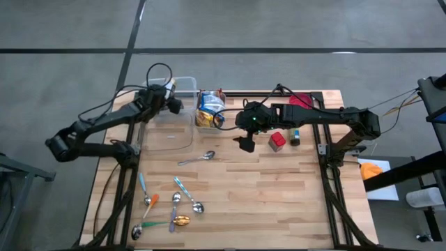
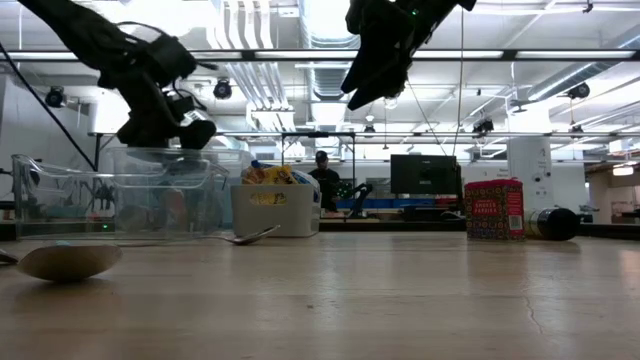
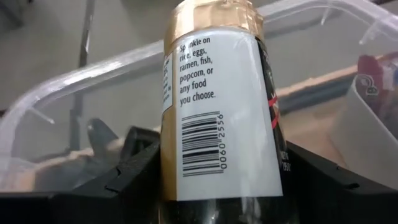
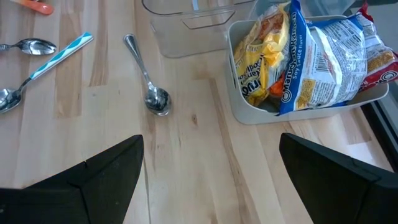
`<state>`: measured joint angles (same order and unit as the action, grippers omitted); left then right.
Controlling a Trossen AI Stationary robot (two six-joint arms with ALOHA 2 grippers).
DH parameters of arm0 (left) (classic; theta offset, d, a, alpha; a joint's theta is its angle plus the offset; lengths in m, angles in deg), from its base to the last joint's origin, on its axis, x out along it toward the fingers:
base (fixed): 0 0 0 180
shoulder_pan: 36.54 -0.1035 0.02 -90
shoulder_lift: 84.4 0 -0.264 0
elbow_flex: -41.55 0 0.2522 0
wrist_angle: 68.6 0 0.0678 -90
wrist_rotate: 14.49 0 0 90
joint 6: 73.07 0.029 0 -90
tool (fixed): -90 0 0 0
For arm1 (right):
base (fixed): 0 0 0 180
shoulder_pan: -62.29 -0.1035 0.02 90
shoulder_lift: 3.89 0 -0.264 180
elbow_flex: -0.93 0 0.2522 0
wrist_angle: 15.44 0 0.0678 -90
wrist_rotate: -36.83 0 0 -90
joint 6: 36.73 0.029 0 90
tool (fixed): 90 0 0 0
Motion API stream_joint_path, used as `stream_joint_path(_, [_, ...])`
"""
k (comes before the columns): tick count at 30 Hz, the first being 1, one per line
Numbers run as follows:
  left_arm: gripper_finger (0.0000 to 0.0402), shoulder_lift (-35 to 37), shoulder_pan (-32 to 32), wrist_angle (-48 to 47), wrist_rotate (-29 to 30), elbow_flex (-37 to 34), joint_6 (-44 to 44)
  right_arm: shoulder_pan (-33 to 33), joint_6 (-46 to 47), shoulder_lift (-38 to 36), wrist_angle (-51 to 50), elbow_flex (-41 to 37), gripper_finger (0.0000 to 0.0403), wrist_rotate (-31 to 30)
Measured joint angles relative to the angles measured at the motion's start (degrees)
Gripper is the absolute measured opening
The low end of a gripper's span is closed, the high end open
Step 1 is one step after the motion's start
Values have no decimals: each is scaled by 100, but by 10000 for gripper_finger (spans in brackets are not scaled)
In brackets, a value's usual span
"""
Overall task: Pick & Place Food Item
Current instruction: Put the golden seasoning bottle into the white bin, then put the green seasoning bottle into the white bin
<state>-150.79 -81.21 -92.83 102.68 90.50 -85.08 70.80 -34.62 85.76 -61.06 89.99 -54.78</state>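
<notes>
Keep the left gripper (image 3: 217, 186), clamped on the gold-capped, white-labelled seasoning bottle (image 3: 214, 106), centred over the clear plastic bin (image 1: 173, 132) before releasing; right gripper (image 4: 211, 180) empty, wide open.

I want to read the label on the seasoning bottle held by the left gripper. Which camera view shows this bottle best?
The left wrist view: the seasoning bottle fills it, label text and barcode readable, between the left gripper fingers. In the high and low views the gripper hides it over the clear container. The right wrist view does not show it.
</notes>
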Motion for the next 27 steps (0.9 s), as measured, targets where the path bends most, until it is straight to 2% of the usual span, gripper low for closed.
stream_joint_path(4, [300,-354,-76,-242,-309,239,-323,0,-62,0,6,0,371,-1])
stream_joint_path(10, [271,-407,-81,-355,-493,403,-323,0,-82,2,8,0,371,-2])
stream_joint_path(13, [271,-360,-81,-373,-492,416,-296,0,-82,4,11,-6,371,0])
stream_joint_path(22, [375,-358,-81,-331,-452,390,-437,0,-82,7,32,-13,371,0])
stream_joint_path(27, [397,-356,-81,-333,-449,390,-456,0,-82,7,39,-13,371,0])
